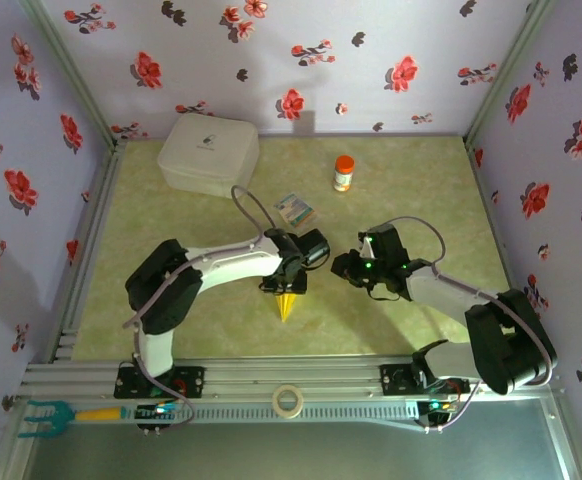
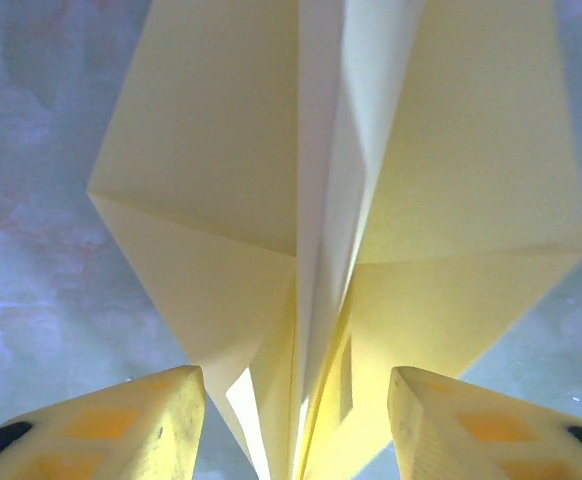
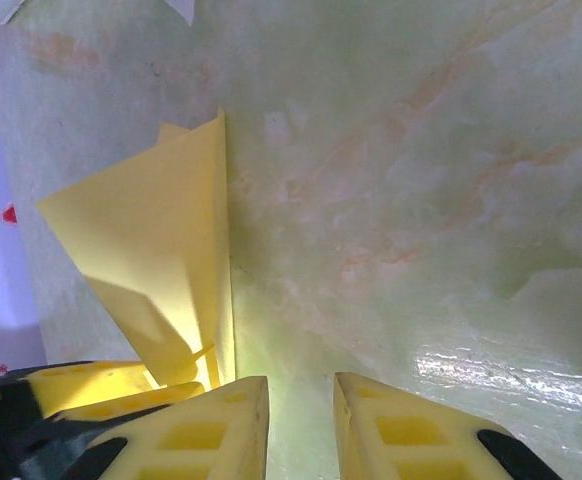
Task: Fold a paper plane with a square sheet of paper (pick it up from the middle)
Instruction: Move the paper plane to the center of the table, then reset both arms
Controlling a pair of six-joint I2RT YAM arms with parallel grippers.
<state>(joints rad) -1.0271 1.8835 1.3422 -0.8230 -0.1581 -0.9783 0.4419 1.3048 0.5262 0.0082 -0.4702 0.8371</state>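
The square sheet of paper stands folded into a yellow pointed paper plane (image 1: 287,303) on the green table, its tip toward the near edge. My left gripper (image 1: 289,285) is over its wide end. In the left wrist view the plane (image 2: 231,200) runs up between the fingers of the left gripper (image 2: 296,425), which is open with a gap on each side of the folded spine. My right gripper (image 1: 343,268) hovers to the right of the plane (image 3: 161,250). The right gripper (image 3: 301,420) is open by a narrow gap, with bare table between its fingers.
A white box (image 1: 209,152) sits at the back left. An orange-capped bottle (image 1: 344,173) stands at the back centre, with a small printed packet (image 1: 295,210) in front of it. A tape roll (image 1: 289,400) lies on the near rail. Flowered walls close three sides.
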